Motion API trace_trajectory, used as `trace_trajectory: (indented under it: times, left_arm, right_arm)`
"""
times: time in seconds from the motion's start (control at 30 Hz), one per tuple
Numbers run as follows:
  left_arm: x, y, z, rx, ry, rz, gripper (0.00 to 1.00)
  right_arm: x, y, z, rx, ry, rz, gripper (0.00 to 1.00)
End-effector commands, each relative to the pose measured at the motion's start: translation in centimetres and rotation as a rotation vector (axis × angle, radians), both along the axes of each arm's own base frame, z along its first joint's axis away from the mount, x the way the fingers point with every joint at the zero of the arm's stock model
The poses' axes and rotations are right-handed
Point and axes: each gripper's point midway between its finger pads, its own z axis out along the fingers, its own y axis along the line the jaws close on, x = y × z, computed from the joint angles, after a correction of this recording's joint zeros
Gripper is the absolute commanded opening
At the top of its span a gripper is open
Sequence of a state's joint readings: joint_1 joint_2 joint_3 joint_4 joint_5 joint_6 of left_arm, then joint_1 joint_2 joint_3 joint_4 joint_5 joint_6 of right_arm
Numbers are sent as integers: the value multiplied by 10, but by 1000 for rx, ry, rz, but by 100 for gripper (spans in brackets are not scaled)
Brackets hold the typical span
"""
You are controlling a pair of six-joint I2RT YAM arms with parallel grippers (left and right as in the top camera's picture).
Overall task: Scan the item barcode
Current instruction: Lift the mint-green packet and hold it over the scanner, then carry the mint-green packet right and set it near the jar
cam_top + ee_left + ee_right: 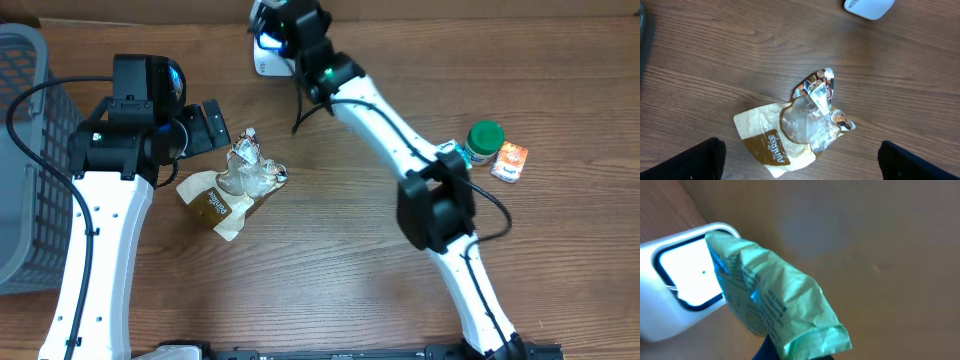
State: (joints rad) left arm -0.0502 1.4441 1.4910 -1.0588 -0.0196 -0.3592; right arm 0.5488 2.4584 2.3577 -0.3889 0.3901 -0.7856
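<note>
In the right wrist view a crumpled green packet (pixel 775 305) with dark print is held above the lit window of the white scanner (pixel 675 285). My right gripper (pixel 792 355) is shut on the packet's lower end; its fingers are mostly hidden behind it. From overhead, that gripper (pixel 283 32) hovers at the scanner (pixel 264 66) at the table's far edge. My left gripper (pixel 212 127) stands open above a brown-and-clear snack bag (pixel 238 185). In the left wrist view the bag (pixel 795 130) lies flat on the wood between the wide-apart fingertips (pixel 695 160).
A grey basket (pixel 25 150) stands at the left edge. A green-lidded jar (pixel 484 142) and a small orange box (pixel 510 161) sit on the right. The right arm stretches diagonally across the table's middle.
</note>
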Motion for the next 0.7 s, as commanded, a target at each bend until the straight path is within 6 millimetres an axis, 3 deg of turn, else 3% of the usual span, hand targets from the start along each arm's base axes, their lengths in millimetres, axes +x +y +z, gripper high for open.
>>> trace_trajectory:
  times: [0.0,0.1,0.17,0.27,0.37,0.4,0.53,0.67]
  left_arm:
    - [2,3,6,17,-18,-11,100]
    - [2,3,6,17,-18,-11,99]
    - [2,3,6,17,-18,-11,99]
    - [2,3,6,17,-18,-11,100]
    - [2,3,6,17,-18,-11,99]
    - [2,3,6,17,-18,-11,99]
    - [2,3,6,17,-18,-11,99]
    - [2,3,6,17,-18,-11,100]
  right_arm:
    - [-39,-42,159,541,-94,-153,4]
    - [-83,-66,175,732,80,-238,4]
    - [-114,-81,174,814,216,-291,4]
    - [-156,-116,159,935,411,-469,4]
    - [-185,-161,128,985,541,-744,4]
    - [-196,-182,109,981,594,-878,4]
    - [-209,-221,64,938,680,-1117,4]
    - [-199,-238,21,910,703,-1196,4]
